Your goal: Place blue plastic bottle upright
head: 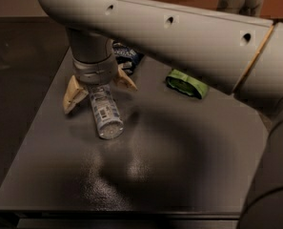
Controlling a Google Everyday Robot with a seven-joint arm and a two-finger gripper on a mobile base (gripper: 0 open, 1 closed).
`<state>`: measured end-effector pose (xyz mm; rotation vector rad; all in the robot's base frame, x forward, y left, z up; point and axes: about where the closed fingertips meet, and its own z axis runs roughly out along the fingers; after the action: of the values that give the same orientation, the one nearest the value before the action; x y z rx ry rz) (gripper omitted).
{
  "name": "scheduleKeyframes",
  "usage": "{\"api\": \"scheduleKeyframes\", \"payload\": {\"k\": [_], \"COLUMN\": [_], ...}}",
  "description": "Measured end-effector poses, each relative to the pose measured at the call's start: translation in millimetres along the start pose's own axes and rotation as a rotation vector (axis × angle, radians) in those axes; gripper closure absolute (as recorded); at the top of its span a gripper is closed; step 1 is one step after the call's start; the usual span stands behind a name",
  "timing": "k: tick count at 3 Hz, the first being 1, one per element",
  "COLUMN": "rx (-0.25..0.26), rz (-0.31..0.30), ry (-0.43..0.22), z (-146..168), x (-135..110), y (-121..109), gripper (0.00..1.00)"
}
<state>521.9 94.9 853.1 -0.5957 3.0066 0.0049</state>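
The blue plastic bottle (104, 111) lies on its side on the dark table (179, 175), its round end pointing toward the camera and its other end hidden under my wrist. My gripper (99, 90) hangs right over the bottle's far part. Its two tan fingers are spread, one (73, 95) to the left of the bottle and one (125, 79) to the right. The fingers straddle the bottle without closing on it.
A green snack bag (187, 84) lies at the back right of the table. A dark blue-black snack bag (127, 55) lies behind the gripper, partly hidden by the arm. My grey arm (179, 37) spans the top of the view.
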Motion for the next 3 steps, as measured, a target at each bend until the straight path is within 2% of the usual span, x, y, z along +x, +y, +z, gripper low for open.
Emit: {"api": "scheduleKeyframes", "payload": {"k": [1, 2, 3], "rx": [0.005, 0.016, 0.019], "rz": [0.019, 0.027, 0.026], "ry": [0.017, 0.029, 0.033], "z": [8.1, 12.9, 15.2], "x": [-4.0, -5.1, -3.7], "y": [0.6, 0.9, 3.2], "gripper": [0.00, 0.18, 0.42]}}
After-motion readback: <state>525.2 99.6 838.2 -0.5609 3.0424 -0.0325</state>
